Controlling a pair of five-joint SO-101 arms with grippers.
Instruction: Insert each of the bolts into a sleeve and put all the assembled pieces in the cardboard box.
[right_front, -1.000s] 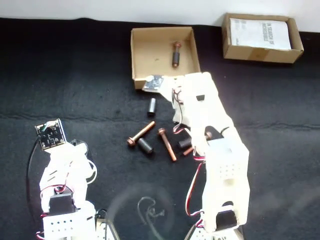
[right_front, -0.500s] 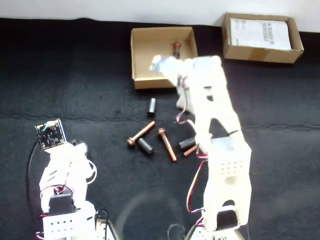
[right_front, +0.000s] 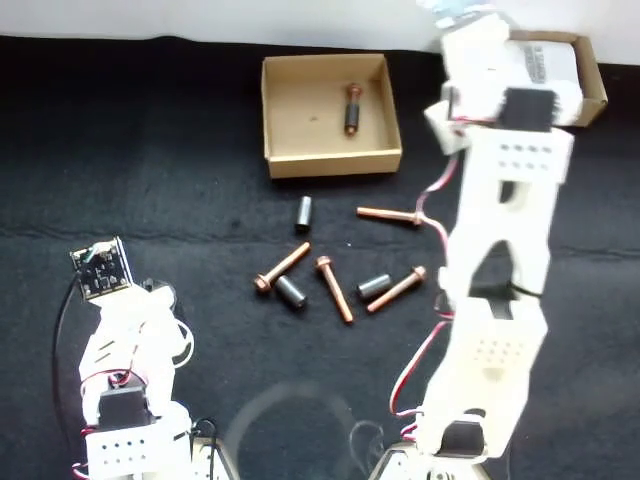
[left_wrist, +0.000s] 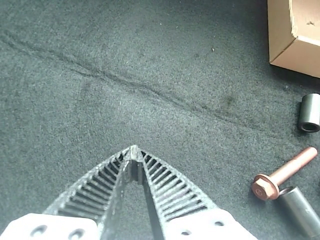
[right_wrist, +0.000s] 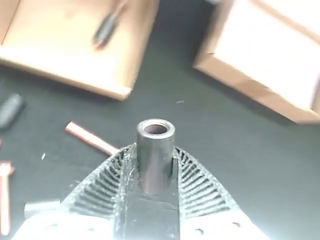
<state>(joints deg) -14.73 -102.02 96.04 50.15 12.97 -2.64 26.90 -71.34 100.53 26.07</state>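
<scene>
On the black worktop (right_front: 150, 150), the cardboard box (right_front: 330, 162) holds one assembled piece (right_front: 352, 108). The right hand (right_wrist: 155, 150), high near the far edge, grips a sleeve (right_wrist: 155, 132); the left hand (left_wrist: 134, 152) sits closed and empty. Lowering the sleeve carelessly could send the nearest loose bolt (right_front: 388, 214) rolling. Open room lies left of the box; a second box (right_wrist: 250, 92) crowds the right.
</scene>
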